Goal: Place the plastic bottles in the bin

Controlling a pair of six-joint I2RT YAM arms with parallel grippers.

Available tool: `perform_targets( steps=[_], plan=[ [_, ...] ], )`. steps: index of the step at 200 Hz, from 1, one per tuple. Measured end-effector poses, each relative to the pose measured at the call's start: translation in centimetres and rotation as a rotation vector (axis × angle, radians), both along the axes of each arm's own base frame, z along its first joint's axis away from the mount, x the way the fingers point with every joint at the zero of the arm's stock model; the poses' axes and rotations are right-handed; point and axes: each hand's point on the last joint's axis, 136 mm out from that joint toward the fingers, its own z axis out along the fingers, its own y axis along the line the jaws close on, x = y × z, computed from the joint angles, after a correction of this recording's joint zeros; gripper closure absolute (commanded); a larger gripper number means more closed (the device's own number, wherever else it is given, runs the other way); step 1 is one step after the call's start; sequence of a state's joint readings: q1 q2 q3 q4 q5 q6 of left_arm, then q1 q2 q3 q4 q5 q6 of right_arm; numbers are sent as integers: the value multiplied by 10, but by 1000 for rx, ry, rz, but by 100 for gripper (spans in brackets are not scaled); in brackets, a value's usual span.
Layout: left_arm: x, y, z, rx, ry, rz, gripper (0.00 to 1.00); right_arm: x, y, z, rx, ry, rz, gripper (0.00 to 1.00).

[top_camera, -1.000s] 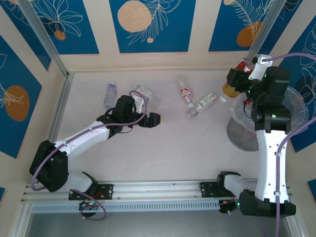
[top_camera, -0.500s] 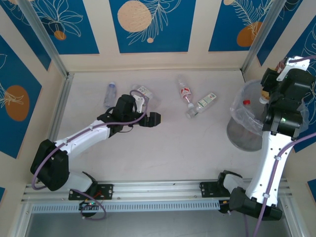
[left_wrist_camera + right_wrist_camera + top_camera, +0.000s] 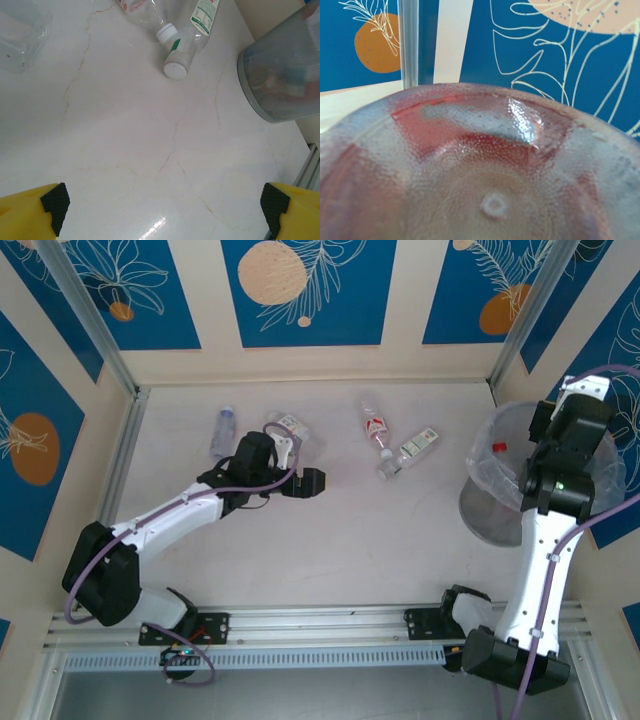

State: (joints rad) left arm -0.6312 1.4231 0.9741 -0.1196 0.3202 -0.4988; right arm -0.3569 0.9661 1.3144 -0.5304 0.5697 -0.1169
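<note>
The bin stands at the table's right edge, lined with a crinkled clear bag, and a red cap shows inside it. My right gripper hangs over the bin's far rim, shut on a brownish red-labelled bottle whose dimpled base sits right against the wrist camera. Its fingers are hidden behind the bottle. My left gripper stands open over bare table, holding nothing. Two clear bottles lie mid-table, cap to cap. Another bottle lies by the left arm and a blue-capped one farther left.
The left wrist view looks across the table to the two clear bottles and the mesh bin. Aluminium posts and patterned walls close in the back and sides. A rail runs along the near edge.
My right arm has swung right from the bin's left rim to above the bin, carrying the bottle. The left arm has not moved.
</note>
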Motion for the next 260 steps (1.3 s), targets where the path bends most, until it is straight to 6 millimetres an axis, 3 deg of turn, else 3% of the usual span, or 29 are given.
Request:
perform_targets(
  steps=[26,57,104,164,223,260],
  plan=[
    [2,-2,-9,13,19,-1,1,-8,2,-25,5,10,-7,64],
    [1,-3,-17,27,48,-9,1,3,-4,-47,16,40,-14,62],
    [0,-3,-17,31,61,-12,1,14,-35,-75,16,67,-104,57],
    [-2,-6,-17,1,105,0,1,11,-65,-92,13,42,-188,53],
    [2,-13,-24,-5,141,-3,1,24,-87,-133,-11,145,-247,22],
    [2,-14,-26,-6,152,-6,1,22,-92,-135,-35,167,-279,15]
  ],
)
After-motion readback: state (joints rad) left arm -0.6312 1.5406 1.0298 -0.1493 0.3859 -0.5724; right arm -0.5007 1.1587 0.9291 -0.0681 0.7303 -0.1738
